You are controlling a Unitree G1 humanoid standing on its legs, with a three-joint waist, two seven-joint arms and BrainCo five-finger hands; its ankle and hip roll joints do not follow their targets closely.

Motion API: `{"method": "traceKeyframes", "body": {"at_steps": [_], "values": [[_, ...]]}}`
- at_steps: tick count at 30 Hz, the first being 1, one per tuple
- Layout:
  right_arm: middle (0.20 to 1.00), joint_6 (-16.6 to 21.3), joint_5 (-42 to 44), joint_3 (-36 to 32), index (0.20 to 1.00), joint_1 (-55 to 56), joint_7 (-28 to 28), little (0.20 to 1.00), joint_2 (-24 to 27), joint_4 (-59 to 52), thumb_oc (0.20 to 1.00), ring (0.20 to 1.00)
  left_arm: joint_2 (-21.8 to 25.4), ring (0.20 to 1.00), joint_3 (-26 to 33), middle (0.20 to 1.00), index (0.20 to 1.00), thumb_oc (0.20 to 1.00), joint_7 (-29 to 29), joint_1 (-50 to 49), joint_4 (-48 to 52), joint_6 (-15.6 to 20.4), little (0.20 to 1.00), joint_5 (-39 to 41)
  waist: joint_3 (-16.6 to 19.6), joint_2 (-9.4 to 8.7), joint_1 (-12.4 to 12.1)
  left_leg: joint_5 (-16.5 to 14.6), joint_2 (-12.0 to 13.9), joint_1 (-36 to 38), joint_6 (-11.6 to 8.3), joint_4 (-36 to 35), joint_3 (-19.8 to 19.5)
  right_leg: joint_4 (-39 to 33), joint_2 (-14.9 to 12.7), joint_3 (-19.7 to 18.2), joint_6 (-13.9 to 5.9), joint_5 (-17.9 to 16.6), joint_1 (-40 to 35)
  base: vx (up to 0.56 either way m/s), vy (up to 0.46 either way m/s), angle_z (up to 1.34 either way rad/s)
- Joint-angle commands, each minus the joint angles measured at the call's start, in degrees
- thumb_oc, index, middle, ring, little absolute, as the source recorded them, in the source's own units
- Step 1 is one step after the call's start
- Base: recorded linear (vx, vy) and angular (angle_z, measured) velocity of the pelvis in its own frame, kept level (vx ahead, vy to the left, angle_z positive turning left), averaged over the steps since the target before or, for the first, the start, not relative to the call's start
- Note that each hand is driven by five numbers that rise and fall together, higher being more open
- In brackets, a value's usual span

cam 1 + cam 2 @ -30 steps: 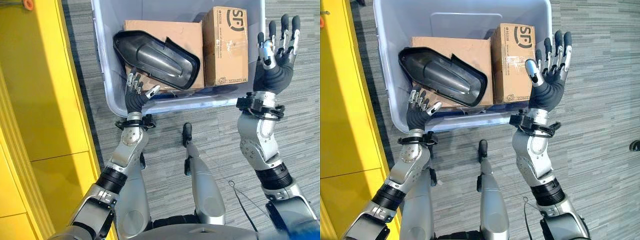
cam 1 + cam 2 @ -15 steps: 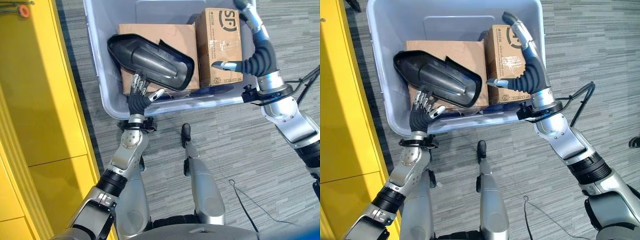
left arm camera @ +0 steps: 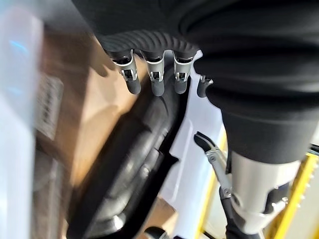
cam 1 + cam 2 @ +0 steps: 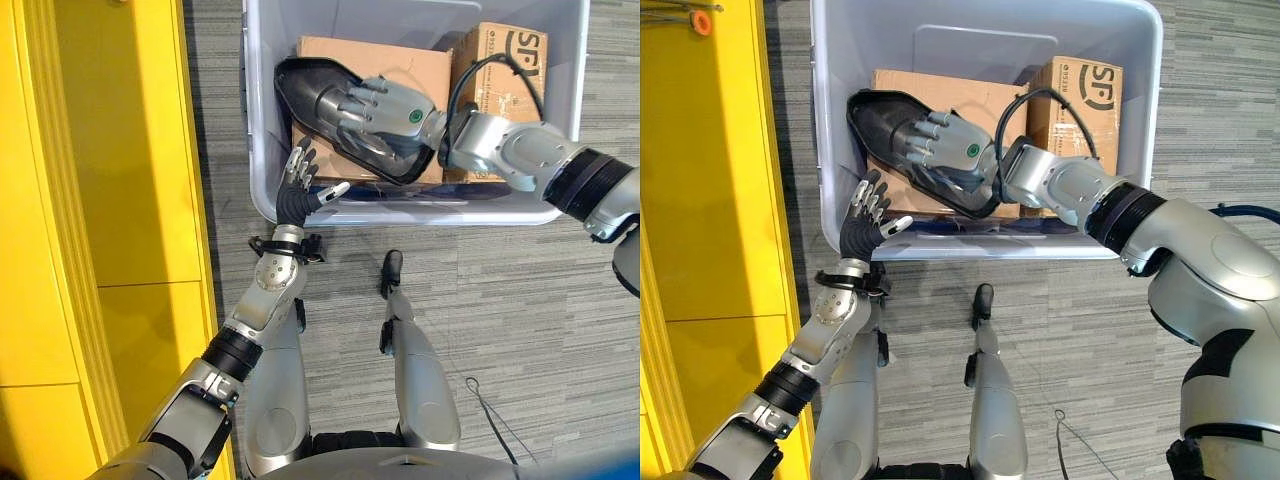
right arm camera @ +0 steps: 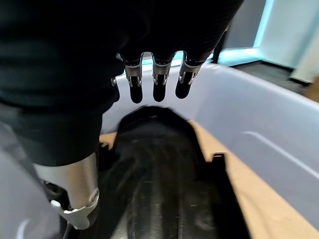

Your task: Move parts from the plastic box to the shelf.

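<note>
A black moulded plastic part [image 4: 304,84] lies on a flat cardboard box [image 4: 400,60] inside the pale plastic box [image 4: 455,214]. My right hand [image 4: 378,104] reaches across the box from the right and lies over the part's middle, fingers straight and spread, open. In the right wrist view the fingers [image 5: 160,84] stretch just above the black part [image 5: 164,194]; I cannot tell if they touch it. My left hand [image 4: 299,192] stands open at the box's near left corner, fingers spread upward, holding nothing. The left wrist view shows the part [image 3: 134,174] past its fingers [image 3: 157,82].
A smaller upright cardboard box [image 4: 508,58] fills the plastic box's right end. The yellow shelf unit [image 4: 130,150] runs along the left side, close to the box's left wall. A small orange item [image 4: 702,22] lies on it at the far end. Grey striped floor [image 4: 520,290] lies around.
The view has shifted. My right hand has swung left from beside the small cardboard box to over the black part. My left hand's fingers have stayed spread by the box's near left corner.
</note>
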State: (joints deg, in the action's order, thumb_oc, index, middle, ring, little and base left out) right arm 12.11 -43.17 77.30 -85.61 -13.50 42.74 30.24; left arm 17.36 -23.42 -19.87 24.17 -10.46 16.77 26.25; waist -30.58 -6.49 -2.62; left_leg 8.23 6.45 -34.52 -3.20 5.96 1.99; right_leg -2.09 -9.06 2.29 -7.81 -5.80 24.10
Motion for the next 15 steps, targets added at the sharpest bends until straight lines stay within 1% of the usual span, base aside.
{"method": "traceKeyframes", "body": {"at_steps": [1, 8, 10, 15], "values": [[1.000, -1.3, -2.6, -3.0, 1.000, -0.8, -0.3, 1.000, 3.5, 0.0, 1.000, 1.000, -0.1, 1.000, -1.2, 1.000, 1.000, 1.000, 1.5, 2.5, 2.0, 3.0, 1.000, -1.1, 0.8, 0.11, 0.6, -3.6, 1.3, 1.0, -1.75, 2.1, -1.1, 10.8, 1.1, 1.1, 1.02, 4.1, 3.8, 0.00, 0.018, 0.07], [1.000, -2.6, -4.0, -1.1, 1.000, -0.8, -0.2, 1.000, 1.4, 7.1, 1.000, 1.000, -0.3, 1.000, -2.0, 1.000, 1.000, 1.000, 1.7, 2.5, 2.1, 3.3, 1.000, -0.4, 0.8, 0.76, -0.2, -3.4, 0.8, -1.1, -1.59, 2.5, -1.7, 11.0, 0.7, 1.5, 0.90, 4.0, 5.2, 0.00, 0.008, 0.03], [1.000, -2.7, -4.0, -1.1, 1.000, -0.8, -0.2, 1.000, 1.4, 7.4, 1.000, 1.000, -0.3, 1.000, -2.0, 1.000, 1.000, 1.000, 1.7, 2.5, 2.2, 3.3, 1.000, -0.5, 0.8, 0.85, -0.2, -3.4, 0.8, -1.6, -1.57, 2.6, -1.8, 11.2, 0.7, 1.5, 0.90, 4.0, 5.7, 0.00, 0.000, 0.00], [1.000, -4.1, -4.9, 0.1, 1.000, -1.0, -0.5, 1.000, 0.9, 13.1, 1.000, 1.000, -0.3, 1.000, -2.9, 1.000, 1.000, 1.000, 2.0, 2.1, 2.8, 3.4, 1.000, -0.5, 0.8, 1.49, -0.8, -3.5, 0.3, -3.6, -1.46, 3.1, -2.2, 11.8, 0.4, 2.0, 0.87, 4.3, 7.3, 0.00, 0.000, 0.00]]}}
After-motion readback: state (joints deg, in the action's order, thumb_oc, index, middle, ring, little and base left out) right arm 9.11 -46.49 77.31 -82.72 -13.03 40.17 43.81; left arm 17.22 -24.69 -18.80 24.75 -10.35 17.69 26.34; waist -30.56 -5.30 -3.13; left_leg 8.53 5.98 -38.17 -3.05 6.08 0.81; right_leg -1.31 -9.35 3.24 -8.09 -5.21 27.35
